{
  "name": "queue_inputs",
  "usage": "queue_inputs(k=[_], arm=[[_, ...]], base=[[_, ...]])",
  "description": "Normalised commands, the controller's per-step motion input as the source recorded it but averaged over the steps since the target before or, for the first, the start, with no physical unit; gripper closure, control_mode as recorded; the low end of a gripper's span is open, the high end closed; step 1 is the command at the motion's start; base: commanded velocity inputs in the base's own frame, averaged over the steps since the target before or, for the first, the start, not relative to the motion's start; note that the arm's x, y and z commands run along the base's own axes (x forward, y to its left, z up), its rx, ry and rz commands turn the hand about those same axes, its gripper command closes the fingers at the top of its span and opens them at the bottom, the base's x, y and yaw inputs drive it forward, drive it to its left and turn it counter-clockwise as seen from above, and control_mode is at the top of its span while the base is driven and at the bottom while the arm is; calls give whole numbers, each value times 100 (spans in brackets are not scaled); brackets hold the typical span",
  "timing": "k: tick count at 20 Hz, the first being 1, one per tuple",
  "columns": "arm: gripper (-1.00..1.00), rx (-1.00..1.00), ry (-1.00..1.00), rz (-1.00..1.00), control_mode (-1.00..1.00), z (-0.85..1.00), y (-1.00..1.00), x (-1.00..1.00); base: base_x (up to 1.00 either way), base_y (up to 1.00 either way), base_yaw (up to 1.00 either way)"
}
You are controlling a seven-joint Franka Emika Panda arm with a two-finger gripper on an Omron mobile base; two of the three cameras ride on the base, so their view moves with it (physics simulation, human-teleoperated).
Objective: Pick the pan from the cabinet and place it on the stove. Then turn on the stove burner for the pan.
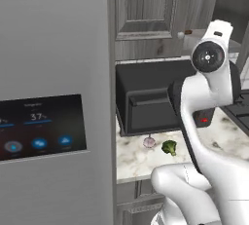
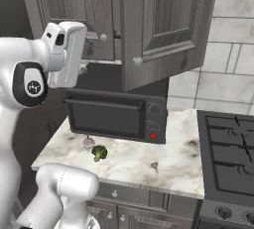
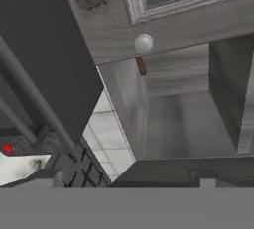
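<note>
White arm (image 2: 30, 84) fills the foreground, raised toward the cabinet (image 2: 163, 29), whose right door is swung open. Gripper jaws read as spread wide, holding nothing. Pan's reddish-brown handle tip (image 3: 141, 66) peeks past the closed door's knob (image 3: 143, 42), inside the cabinet. Step in hand: reaching for the pan. Next move probably needs the hand brought into the opening, aligned on that handle. Stove (image 2: 230, 143) sits right, bare.

A rendered home kitchen, steel fridge (image 1: 53, 97) with a touch screen, grey wood-grain cabinet (image 2: 163, 25) with its door swung open, black countertop oven (image 2: 116, 114) on a marble table (image 2: 173, 161), black gas stove (image 2: 230, 158) at the table's right edge, tiled wall (image 2: 223, 74) behind, broccoli (image 2: 99, 152) near the front edge.
</note>
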Motion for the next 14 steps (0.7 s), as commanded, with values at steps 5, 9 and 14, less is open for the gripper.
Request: queue_inputs(k=[5,9,14], arm=[[-100,-20,12,-20,-100,-13,-23,38],[-100,-16,5,-16,-100,-10,-43,12],[-100,-10,1,-17,-100,-12,-55,-1]], base=[[0,0,0],[0,0,0],[0,0,0]])
